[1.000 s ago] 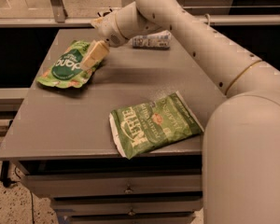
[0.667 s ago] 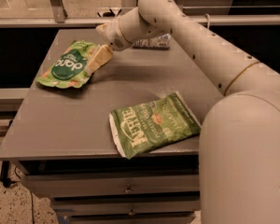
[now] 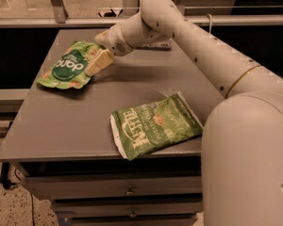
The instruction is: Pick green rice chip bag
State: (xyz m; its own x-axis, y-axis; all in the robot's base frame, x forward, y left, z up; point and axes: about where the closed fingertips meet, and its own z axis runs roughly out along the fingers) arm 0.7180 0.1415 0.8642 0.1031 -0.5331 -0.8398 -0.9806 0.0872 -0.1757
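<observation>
Tool (image 3: pixel 100 62) resting at the right edge of the green rice chip bag (image 3: pixel 66 72), far left on the table (image 3: pixel 61 126)
The small puffy bag is showing a dark green round logo whose white lettering is lying upside down and unreadable; the tool is still open, not clamped on it. The larger flat green bag (image 3: pixel 155 125), near the front edge, is showing white "Kettle" lettering. Against a moment ago the tool is sitting slightly lower, while both bags are lying where they were
</observation>
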